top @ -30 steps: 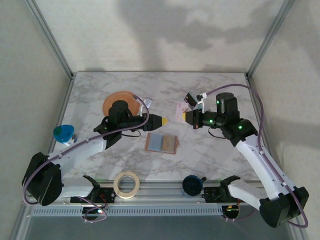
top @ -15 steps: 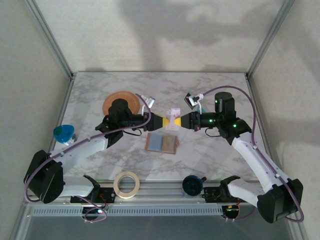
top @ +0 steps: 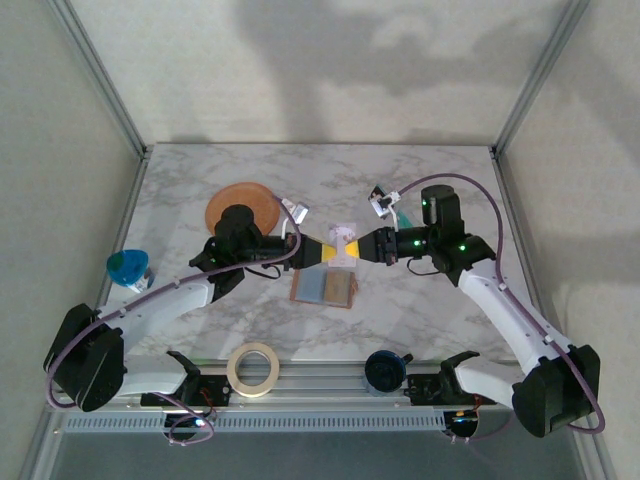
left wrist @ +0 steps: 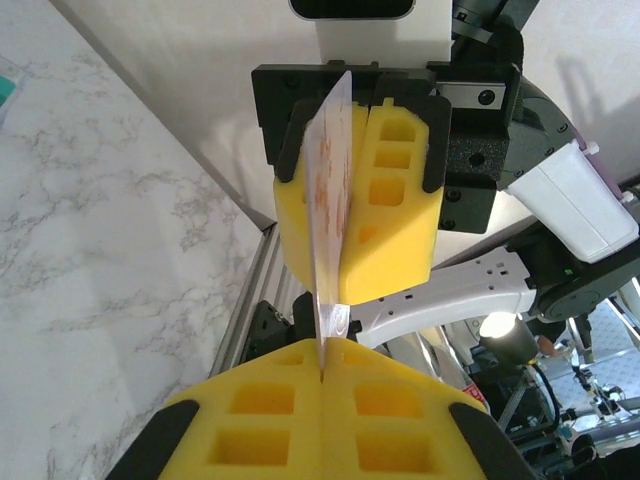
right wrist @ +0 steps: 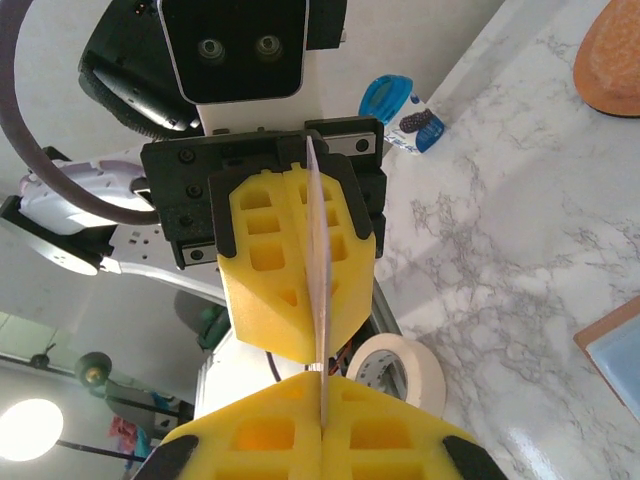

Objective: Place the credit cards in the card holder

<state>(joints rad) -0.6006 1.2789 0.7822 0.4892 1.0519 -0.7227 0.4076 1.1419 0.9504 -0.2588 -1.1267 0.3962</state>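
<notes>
**A:** Whitish card (top: 345,240) pinched at both ends now, up in the air over the middle of the tabletop (top: 400,180). Held by the right jaws alone a second ago. Since then: swung in from the right, met nose to nose, and clamped. Left jaws clenched on the free end.

**B:** Confirmed from the left wrist. Thin edge wedged between the yellow foam pads (left wrist: 250,400) at the bottom, other end buried in the opposite pair. Same story from the right wrist, mirrored.

**A:** Looks like a handover, caught halfway. Right jaws not yet released, still grasping the card as firmly as the left. Needs a let-go on one side before anything heads down to the card holder (top: 323,287).

**B:** Lying open and flat on the tabletop, just toward the near edge from the meeting point. Bluish panel on the left half, tan on the right. Card already inside, or lining? Can't tell.

**A:** Anything in the way?

**B:** Hardly. Orange-brown disc (top: 240,205) off toward the far-left corner, partly behind the left arm. Teal-blue object (top: 128,268) out at the left edge. Tape roll (top: 252,368) and dark blue round thing (top: 383,370) along the near edge, all well apart from the holder.

**A:** Real risk right at the grip, then. Two clamps on one thin card: pull early and bend it, release sloppily and drop it.
</notes>
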